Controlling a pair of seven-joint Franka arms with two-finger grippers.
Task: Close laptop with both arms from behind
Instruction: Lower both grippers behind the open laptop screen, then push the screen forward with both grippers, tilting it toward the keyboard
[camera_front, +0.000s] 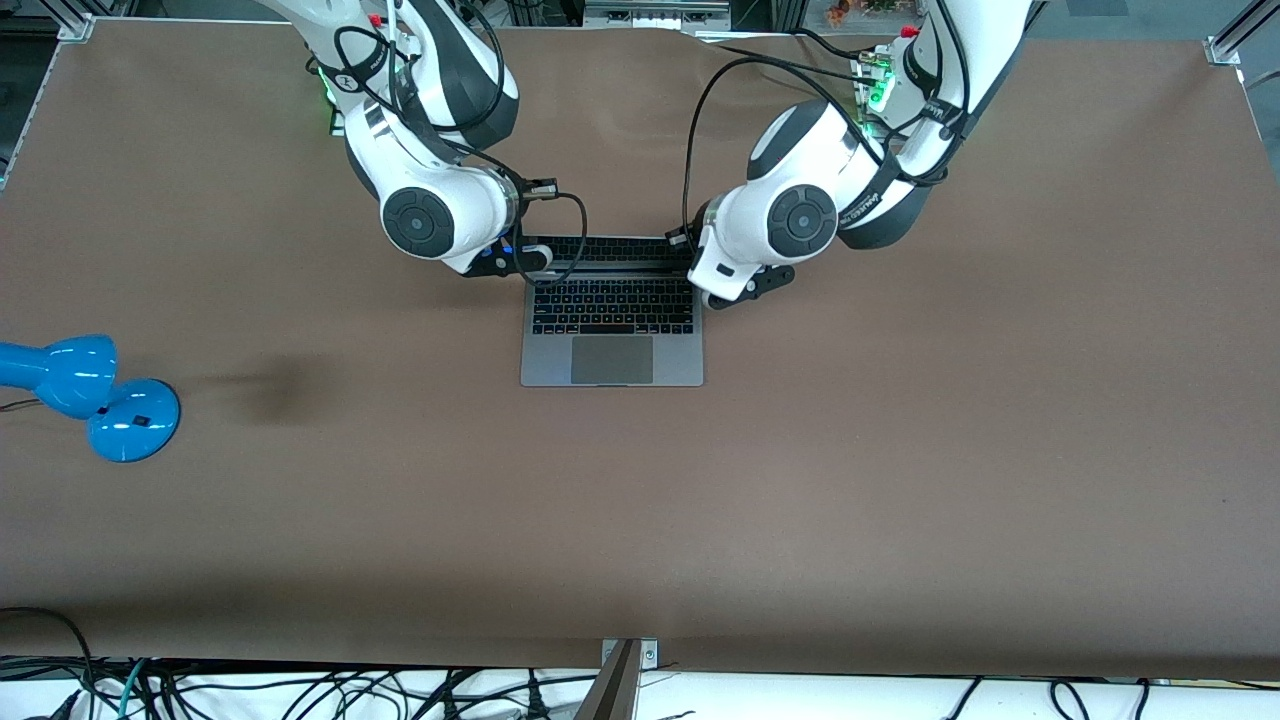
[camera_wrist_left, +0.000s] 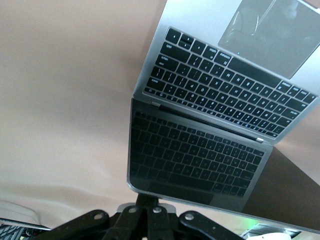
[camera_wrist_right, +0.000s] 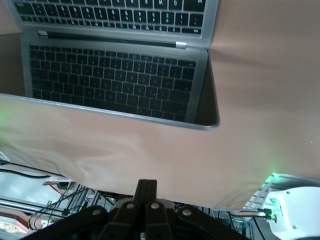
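The grey laptop (camera_front: 612, 345) sits open mid-table, keyboard and trackpad showing, its lid (camera_front: 610, 246) tilted up toward the robot bases. My left gripper (camera_front: 745, 290) is shut and empty at the lid corner toward the left arm's end. In the left wrist view its fingertips (camera_wrist_left: 147, 200) meet the top edge of the dark screen (camera_wrist_left: 195, 160), which mirrors the keys. My right gripper (camera_front: 525, 260) is shut and empty at the other lid corner. In the right wrist view its gripper (camera_wrist_right: 146, 187) shows a little apart from the lid's edge (camera_wrist_right: 150, 118).
A blue lamp (camera_front: 90, 390) stands near the table edge at the right arm's end. Black cables (camera_front: 575, 235) hang from both wrists over the laptop's hinge area. The brown table (camera_front: 900, 450) is bare around the laptop.
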